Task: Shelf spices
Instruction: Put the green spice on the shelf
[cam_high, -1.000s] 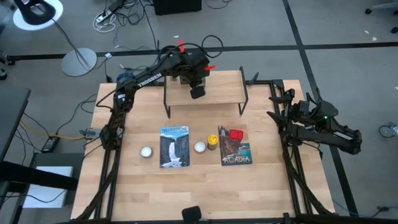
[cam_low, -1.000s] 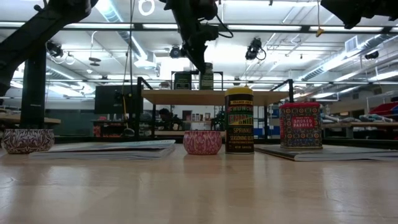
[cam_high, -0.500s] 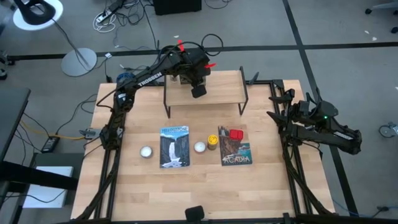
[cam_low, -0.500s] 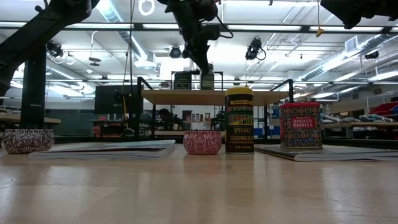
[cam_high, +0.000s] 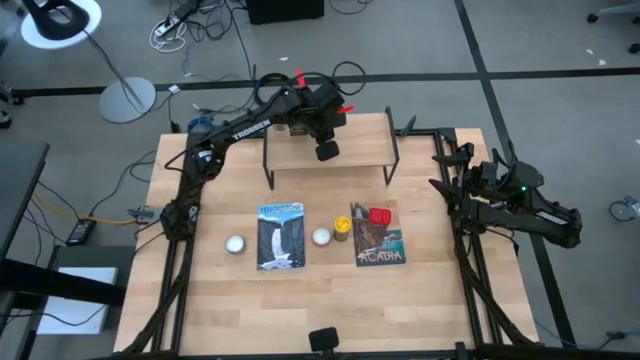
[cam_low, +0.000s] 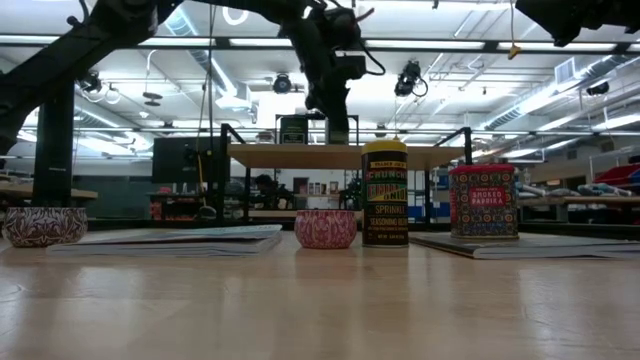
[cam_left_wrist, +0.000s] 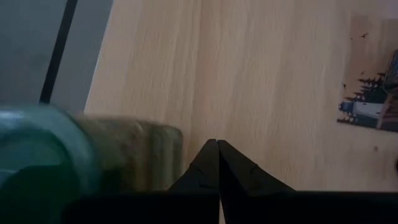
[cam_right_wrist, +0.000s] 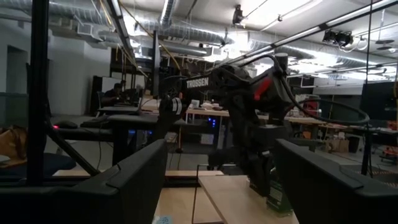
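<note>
The shelf (cam_high: 355, 140), a light board on black legs, stands at the table's far side. My left gripper (cam_high: 325, 150) is over it, pointing down, fingers shut (cam_left_wrist: 217, 143). The green jar (cam_left_wrist: 68, 165) stands on the board right beside one finger; in the low view the gripper (cam_low: 338, 125) covers most of it. The dark square tin (cam_low: 293, 130) sits on the board to its left. The yellow-capped jar (cam_high: 342, 228) and red tin (cam_high: 379, 216) stand on the table. A tiny round jar shows on the board, left of the dark tin. My right gripper (cam_high: 447, 172) waits open at the right edge. My left gripper's shut fingers (cam_left_wrist: 202, 165) point down at the shelf board, with the outer side of one finger next to the green jar's wall (cam_left_wrist: 165, 149). I cannot tell whether finger and jar touch. The jar stands upright on the board.
Two flat picture books (cam_high: 280, 235) (cam_high: 378, 240) lie mid-table; the red tin rests on the right one. Two small round tins (cam_high: 235, 243) (cam_high: 321, 236) sit beside the left book. The shelf board's right half is bare. Black frame rails run along both table sides.
My left gripper has moved a little toward the table's right edge along the shelf and slightly down. In the low view it now stands in front of the green jar instead of above it. The jar and dark tin stay on the board.
</note>
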